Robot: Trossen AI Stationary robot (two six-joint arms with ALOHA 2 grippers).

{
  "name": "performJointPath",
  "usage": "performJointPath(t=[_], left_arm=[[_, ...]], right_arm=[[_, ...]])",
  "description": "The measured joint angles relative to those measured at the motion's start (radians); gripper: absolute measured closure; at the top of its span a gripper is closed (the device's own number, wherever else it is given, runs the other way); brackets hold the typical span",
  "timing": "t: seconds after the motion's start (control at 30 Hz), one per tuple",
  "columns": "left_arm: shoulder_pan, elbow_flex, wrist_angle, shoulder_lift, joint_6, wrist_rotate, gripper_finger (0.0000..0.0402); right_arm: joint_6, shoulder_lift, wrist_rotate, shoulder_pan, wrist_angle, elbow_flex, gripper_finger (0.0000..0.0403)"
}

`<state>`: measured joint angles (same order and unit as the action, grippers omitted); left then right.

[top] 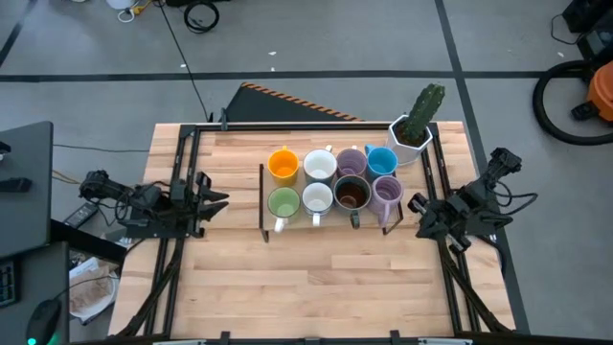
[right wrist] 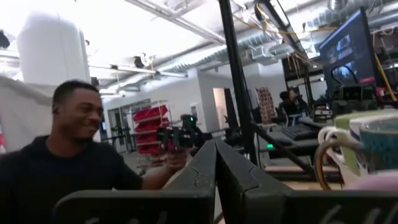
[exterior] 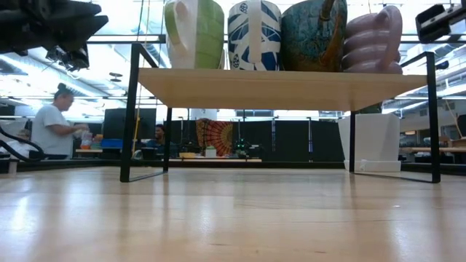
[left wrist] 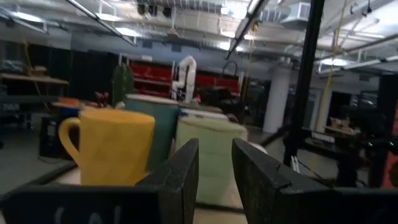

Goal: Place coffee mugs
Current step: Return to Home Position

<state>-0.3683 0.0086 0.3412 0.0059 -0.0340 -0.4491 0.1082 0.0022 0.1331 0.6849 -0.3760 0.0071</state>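
Observation:
Eight mugs stand upright in two rows on a small raised wooden shelf (top: 330, 218) in the middle of the table. The far row holds the orange mug (top: 283, 165), a white mug (top: 319, 165), a lavender mug (top: 351, 160) and the blue mug (top: 381, 160). The near row holds the green mug (top: 283, 202), a white mug (top: 317, 198), the dark brown mug (top: 351, 193) and a lavender mug (top: 387, 190). My left gripper (top: 216, 195) hovers open left of the shelf, facing the orange mug (left wrist: 115, 146) and the green mug (left wrist: 211, 155). My right gripper (top: 417, 203) hovers shut right of the shelf, beside the near lavender mug.
A white faceted pot with a green cactus (top: 414, 132) stands on the table at the shelf's far right corner. The shelf's black metal legs (exterior: 129, 109) rise from the table. Bare wood lies toward the near edge. A person (right wrist: 74, 162) shows in the room beyond.

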Motion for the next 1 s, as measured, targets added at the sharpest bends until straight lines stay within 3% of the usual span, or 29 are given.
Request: performJointPath(t=[0.13,0.57,0.73,1.0], left_arm=[[0.0,0.0,-0.078,0.0,-0.041,-0.015,0.0299],[0.0,0.0,-0.255,0.0,-0.104,-0.358,0.0299],[0.0,-0.001,-0.27,0.0,-0.111,-0.522,0.0299],[0.0,-0.001,-0.258,0.0,-0.112,-0.548,0.0299]], right_arm=[[-0.025,0.004,0.001,0.0,0.025,-0.001,0.0392],[-0.268,0.004,0.156,0.0,0.075,-0.001,0.0392],[-0.287,0.004,0.165,0.0,0.091,-0.001,0.0392],[-0.287,0.004,0.164,0.0,0.091,-0.001,0.0392]])
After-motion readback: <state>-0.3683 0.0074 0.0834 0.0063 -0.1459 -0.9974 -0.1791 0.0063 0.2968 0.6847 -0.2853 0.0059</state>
